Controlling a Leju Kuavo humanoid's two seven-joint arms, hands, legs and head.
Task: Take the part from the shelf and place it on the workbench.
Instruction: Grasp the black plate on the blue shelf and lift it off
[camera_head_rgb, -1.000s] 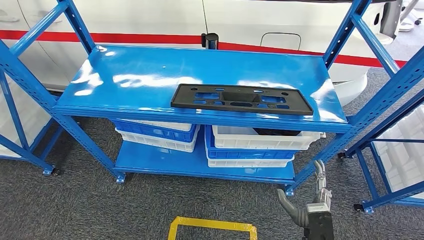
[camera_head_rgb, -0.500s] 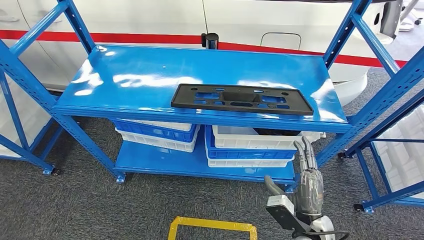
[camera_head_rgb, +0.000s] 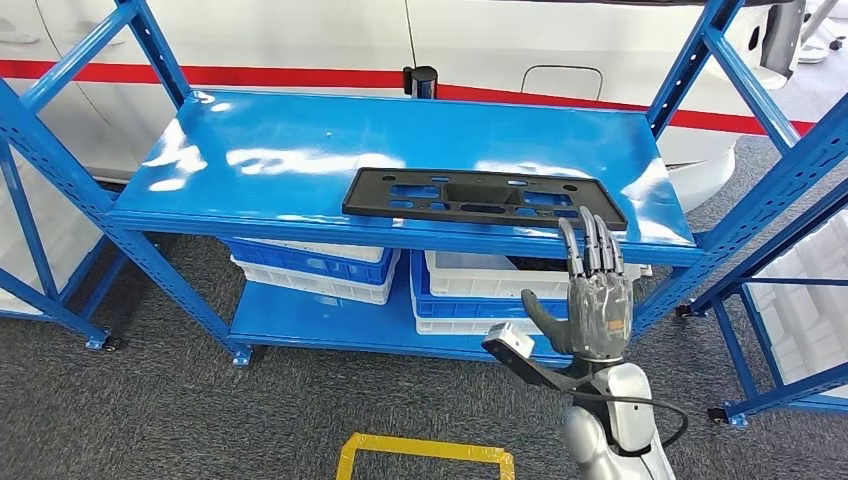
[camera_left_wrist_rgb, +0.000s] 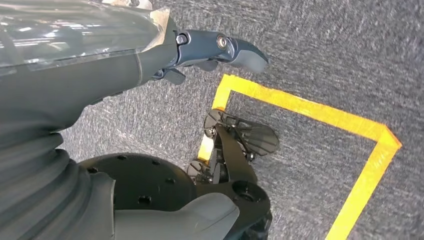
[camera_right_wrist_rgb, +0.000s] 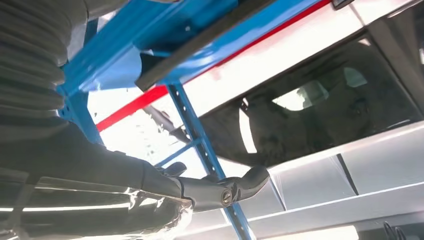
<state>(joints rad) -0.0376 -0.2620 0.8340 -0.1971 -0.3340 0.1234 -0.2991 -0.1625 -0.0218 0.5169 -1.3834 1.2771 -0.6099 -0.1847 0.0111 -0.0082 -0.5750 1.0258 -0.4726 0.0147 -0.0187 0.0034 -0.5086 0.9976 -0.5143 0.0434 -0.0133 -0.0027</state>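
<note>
The part, a flat black plastic plate with cut-outs, lies on the top shelf of the blue rack, along the front edge and toward the right end, its long side parallel to that edge. The right hand is raised in front of the rack below the shelf's front edge, holding nothing, its fingers straight and close together, pointing up so that their tips overlap the front lip just beneath the right end of the part. The thumb stands off to the side. In the left wrist view the left hand hangs over grey carpet and a yellow floor marking, with nothing in it; how far its fingers are spread cannot be told.

The main risk is the shelf's front lip: with the fingers this close beneath it, a straight upward reach could strike the edge instead of clearing it. The part is thin and lies flat on a glossy shelf, so fingers coming from the front may push it toward the back edge rather than get under it. A one-handed hold near the right end would likely leave the long plate sagging or twisting out of the grasp. The rack's right upright stands near the arm's path.
</note>
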